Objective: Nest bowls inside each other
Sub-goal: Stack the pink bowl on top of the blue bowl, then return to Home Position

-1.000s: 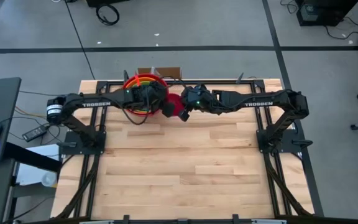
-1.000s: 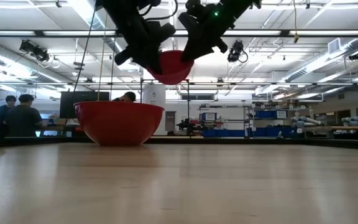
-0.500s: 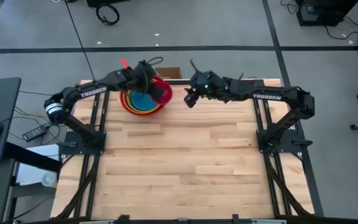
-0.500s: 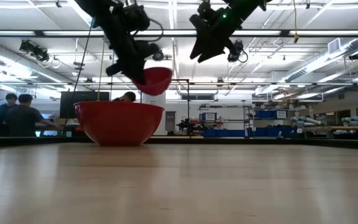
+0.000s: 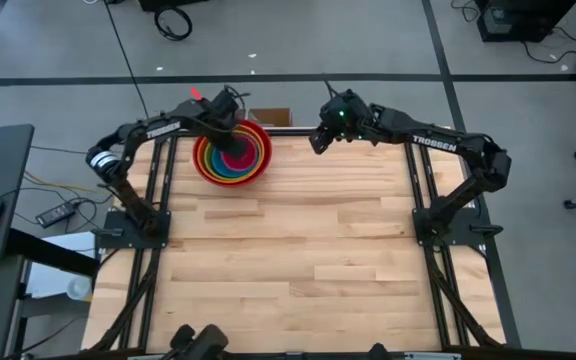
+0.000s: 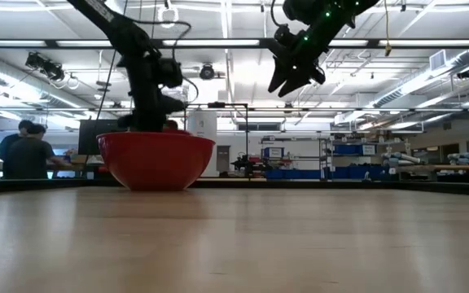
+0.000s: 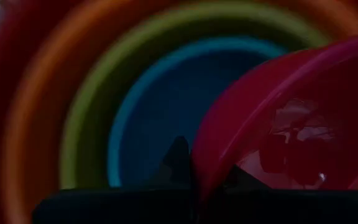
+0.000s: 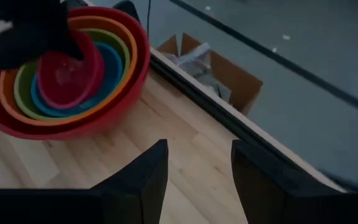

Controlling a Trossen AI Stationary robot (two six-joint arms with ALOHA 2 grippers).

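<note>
Red (image 5: 205, 172), orange, green and blue (image 7: 166, 112) bowls sit nested at the table's far left, and the red one (image 6: 155, 159) rests on the wood. My left gripper (image 5: 232, 143) reaches down into the stack, shut on the small pink bowl (image 8: 67, 70), which sits tilted within the blue bowl. In the low view the red wall hides most of the pink bowl. To the right of the stack my right gripper (image 8: 194, 168) hangs open and holds nothing; it shows high up (image 6: 283, 84) in the low view. My left gripper pinches the pink bowl's rim (image 7: 199, 171), one finger (image 7: 179, 160) outside the wall and one inside. The fingers come steeply from above. The bowl is tilted inside the blue bowl; whether its bottom touches the blue one I cannot tell.
An open cardboard box (image 8: 211, 70) stands on the floor just beyond the table's far edge. Black frame rails (image 5: 418, 170) run along the table's sides. Bare wood (image 5: 298, 250) fills the middle and near part. People sit in the room behind (image 6: 23, 150).
My right gripper has opened, let go of the pink bowl and drawn back toward the table's right and far edge. My left gripper has carried the bowl from mid-air leftward and down into the nested stack, tipping steeper.
</note>
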